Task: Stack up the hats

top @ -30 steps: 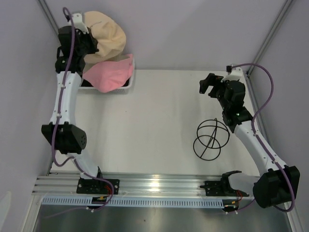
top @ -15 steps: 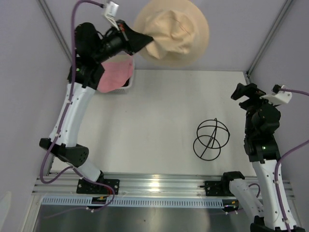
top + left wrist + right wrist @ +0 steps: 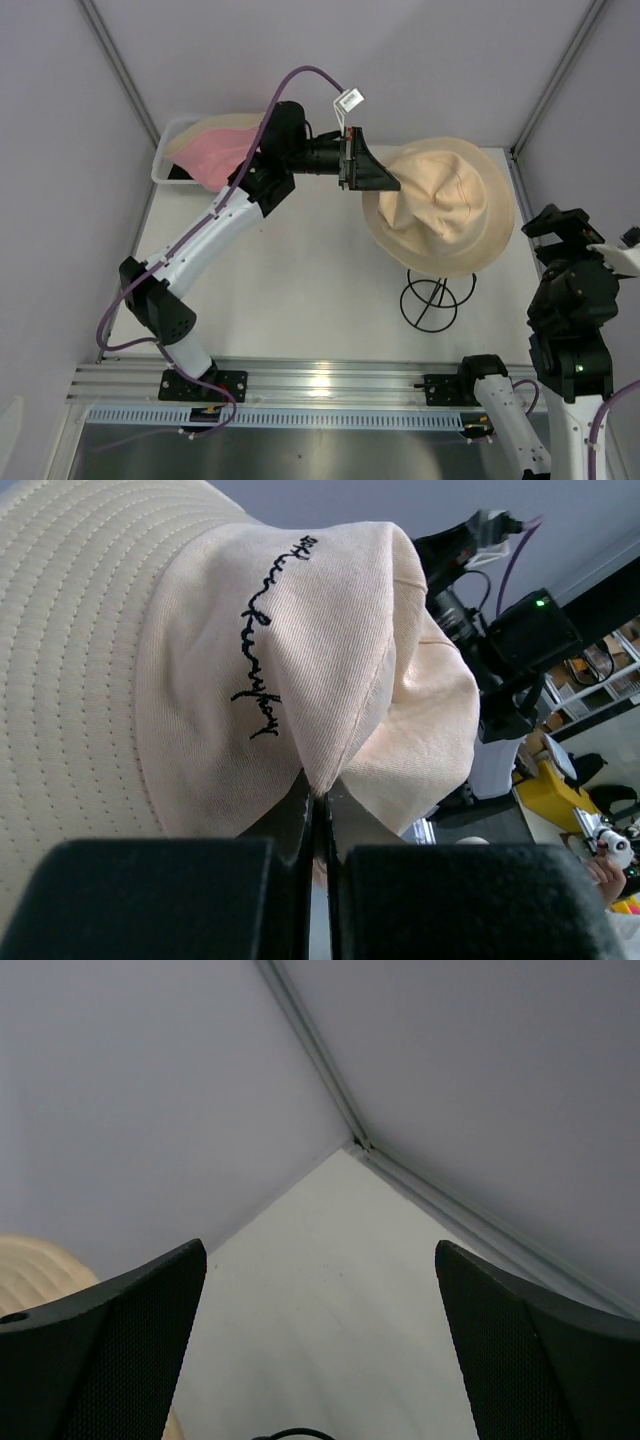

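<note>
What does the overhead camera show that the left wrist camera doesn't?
Only overhead: the pink hat in the white basket, and the wire stand partly covered by the cream hat. Only left wrist: black cursive stitching on that hat, and the left hand shut on a fold of it. Both: the cream hat and the right arm.

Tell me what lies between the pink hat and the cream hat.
The left gripper, pinching the cream hat, spans that stretch from the pink hat; top external view.
</note>
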